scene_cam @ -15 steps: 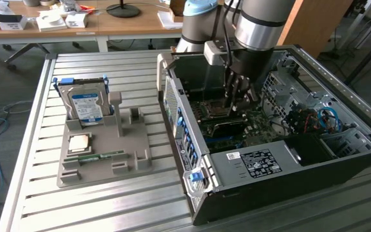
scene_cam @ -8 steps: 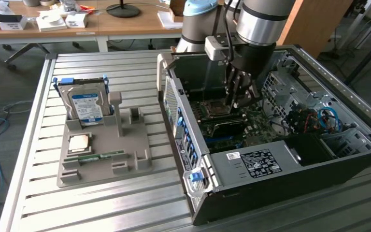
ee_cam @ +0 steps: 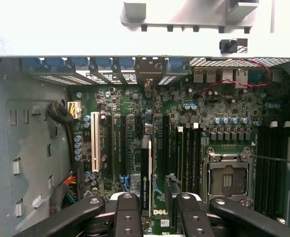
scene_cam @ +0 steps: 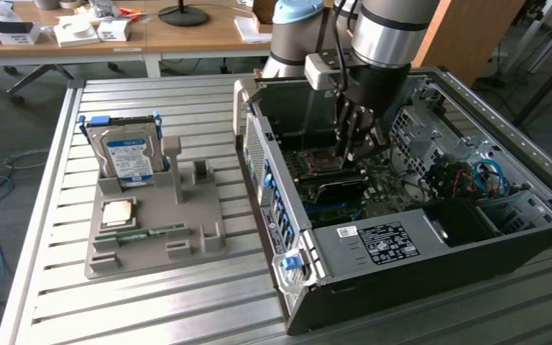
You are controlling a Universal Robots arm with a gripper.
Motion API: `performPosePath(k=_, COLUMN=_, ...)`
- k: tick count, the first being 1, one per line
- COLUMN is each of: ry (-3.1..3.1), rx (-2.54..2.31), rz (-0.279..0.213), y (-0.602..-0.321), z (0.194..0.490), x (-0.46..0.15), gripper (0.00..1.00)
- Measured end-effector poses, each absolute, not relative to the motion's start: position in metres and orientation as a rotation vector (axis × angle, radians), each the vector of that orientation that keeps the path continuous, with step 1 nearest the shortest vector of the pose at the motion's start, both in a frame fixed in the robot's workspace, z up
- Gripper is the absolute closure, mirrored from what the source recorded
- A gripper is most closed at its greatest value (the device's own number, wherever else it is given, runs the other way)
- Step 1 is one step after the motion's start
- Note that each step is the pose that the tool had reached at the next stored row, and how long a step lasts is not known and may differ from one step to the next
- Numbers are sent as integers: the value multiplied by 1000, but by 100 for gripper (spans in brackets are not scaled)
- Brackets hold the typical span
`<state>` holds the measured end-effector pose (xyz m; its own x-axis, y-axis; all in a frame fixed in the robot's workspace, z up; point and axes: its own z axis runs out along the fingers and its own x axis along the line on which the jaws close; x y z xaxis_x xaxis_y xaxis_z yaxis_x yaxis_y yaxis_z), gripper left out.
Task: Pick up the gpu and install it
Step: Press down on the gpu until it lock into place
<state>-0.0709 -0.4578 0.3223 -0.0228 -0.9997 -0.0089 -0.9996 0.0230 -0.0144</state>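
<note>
The gpu is seen edge-on as a thin dark card with a green-marked label. It stands upright over the motherboard, in line with the long black expansion slots. My gripper reaches down into the open PC case. Its black fingers sit close on either side of the card, not yet shut on it. I cannot tell whether the card's edge sits in a slot. In the exterior view the gripper hangs low inside the case above the board.
A white slot and the CPU socket flank the card. On the exterior view's left, a grey tray holds a hard drive, a chip and a green memory stick. Case walls and cables surround the gripper.
</note>
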Motion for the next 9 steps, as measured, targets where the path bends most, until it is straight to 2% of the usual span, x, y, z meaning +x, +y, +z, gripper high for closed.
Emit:
performPosePath(k=5, ry=2235, rx=-2184, rz=-6, y=-458, z=322, x=-71, gripper=68)
performPosePath(k=6, ry=2235, rx=-2184, rz=-6, y=-458, z=322, x=-71, gripper=74)
performPosePath(k=7, ry=2235, rx=-2184, rz=-6, y=-458, z=322, x=-71, gripper=74)
performPosePath(k=9, ry=2235, rx=-2184, rz=-6, y=-458, z=322, x=-71, gripper=86)
